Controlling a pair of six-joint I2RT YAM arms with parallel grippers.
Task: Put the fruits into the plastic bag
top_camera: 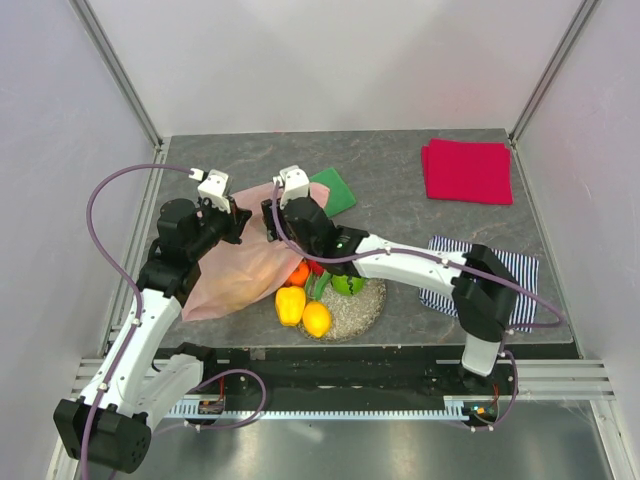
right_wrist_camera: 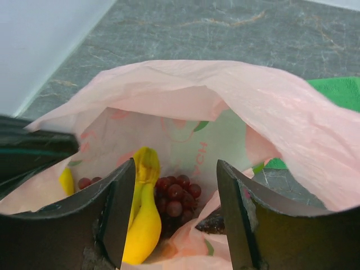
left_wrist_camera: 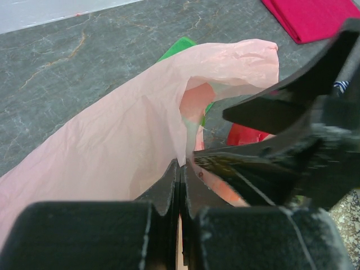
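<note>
- Top view: bright, diffuse lighting; soft shadows on the surface (top_camera: pixel 400 190).
- Left wrist view: left gripper (left_wrist_camera: pixel 181 174) blurred; scene beyond it sharper.
- Right wrist view: plastic bag (right_wrist_camera: pixel 185 90) interior beyond right gripper (right_wrist_camera: pixel 175 169) shaded, sharp.

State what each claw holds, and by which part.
Left claw: shut on the bag, pinching the edge of its mouth. Right claw: open over the bag's mouth, holding nothing.

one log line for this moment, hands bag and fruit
left hand: shut on plastic bag edge | right hand: open at bag mouth | in bag: banana, grapes | on plate: yellow, orange, green fruits
</note>
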